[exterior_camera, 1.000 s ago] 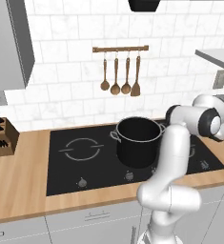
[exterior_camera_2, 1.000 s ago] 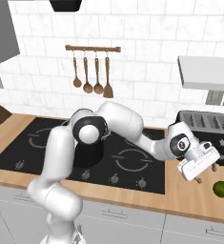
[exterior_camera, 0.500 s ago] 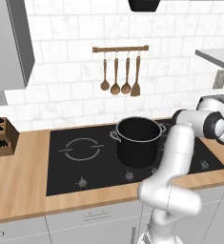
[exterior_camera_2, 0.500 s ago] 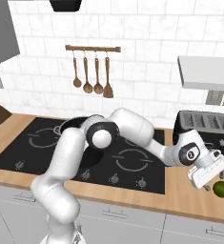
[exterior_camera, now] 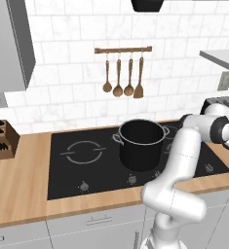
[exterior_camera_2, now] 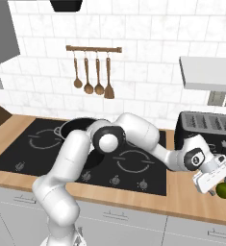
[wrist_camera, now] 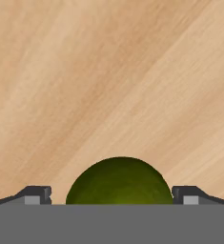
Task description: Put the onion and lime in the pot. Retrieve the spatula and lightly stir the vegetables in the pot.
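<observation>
One lime lies on your wooden desk, just in front of the toaster. One pot stands on the hob, well to the toaster's left. Four utensils hang on the rail above the pot. Your end effector has its fingers spread wide apart, one on each side of the lime, neither visibly touching it. From the right base camera, the end effector sits just left of the lime.

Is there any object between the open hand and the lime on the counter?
No, nothing visible. In the hand view the lime lies on the bare wooden counter, right between the two fingertips of the open hand, with nothing over it.
</observation>
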### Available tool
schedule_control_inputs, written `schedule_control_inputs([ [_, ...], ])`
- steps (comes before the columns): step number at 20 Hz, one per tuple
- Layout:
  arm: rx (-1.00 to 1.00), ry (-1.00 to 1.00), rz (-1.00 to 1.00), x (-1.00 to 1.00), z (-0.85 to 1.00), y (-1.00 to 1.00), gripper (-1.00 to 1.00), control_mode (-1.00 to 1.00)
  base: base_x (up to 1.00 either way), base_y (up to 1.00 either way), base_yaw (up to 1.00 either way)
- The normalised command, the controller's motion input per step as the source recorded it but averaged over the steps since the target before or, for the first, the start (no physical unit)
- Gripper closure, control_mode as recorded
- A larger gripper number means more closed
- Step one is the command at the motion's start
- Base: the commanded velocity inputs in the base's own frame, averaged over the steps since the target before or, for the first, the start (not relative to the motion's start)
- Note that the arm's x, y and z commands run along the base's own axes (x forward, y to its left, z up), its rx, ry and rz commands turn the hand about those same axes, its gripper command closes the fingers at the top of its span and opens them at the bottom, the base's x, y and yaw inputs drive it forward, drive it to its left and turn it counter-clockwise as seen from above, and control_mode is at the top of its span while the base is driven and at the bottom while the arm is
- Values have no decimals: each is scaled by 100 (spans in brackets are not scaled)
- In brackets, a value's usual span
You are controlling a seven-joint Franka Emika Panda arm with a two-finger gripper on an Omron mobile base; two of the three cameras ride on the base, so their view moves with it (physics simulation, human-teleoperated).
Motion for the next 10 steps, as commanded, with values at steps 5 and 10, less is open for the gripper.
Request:
schedule_control_inputs([
  [5,0,0,0,-2,-8,-13,100,-100,0,0,0],
  [10,0,-13,5,-41,18,53,100,-100,0,0,0],
])
